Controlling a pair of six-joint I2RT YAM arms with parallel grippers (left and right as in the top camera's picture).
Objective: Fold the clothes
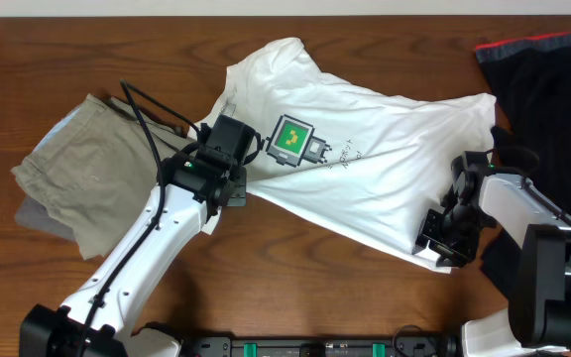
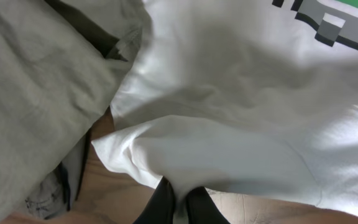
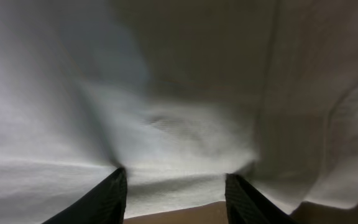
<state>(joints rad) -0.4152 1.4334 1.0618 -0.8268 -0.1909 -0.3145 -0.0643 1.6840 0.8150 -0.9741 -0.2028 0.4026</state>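
The white T-shirt [image 1: 385,169] lies spread out across the middle of the table, with its green-and-grey robot print [image 1: 290,139] facing up. My left gripper [image 1: 228,190] is at the shirt's lower left edge. In the left wrist view its fingers [image 2: 179,204] are shut on a fold of the white cloth [image 2: 229,149]. My right gripper [image 1: 442,243] is at the shirt's lower right corner. In the right wrist view its fingers [image 3: 174,186] stand wide apart, their tips against the white cloth [image 3: 179,124], which fills that view.
A khaki-beige garment [image 1: 77,174] lies at the left, touching the shirt's left edge; it also shows in the left wrist view [image 2: 36,93]. A black garment with a red stripe [image 1: 553,69] lies at the far right. Bare wooden table [image 1: 305,288] runs along the front.
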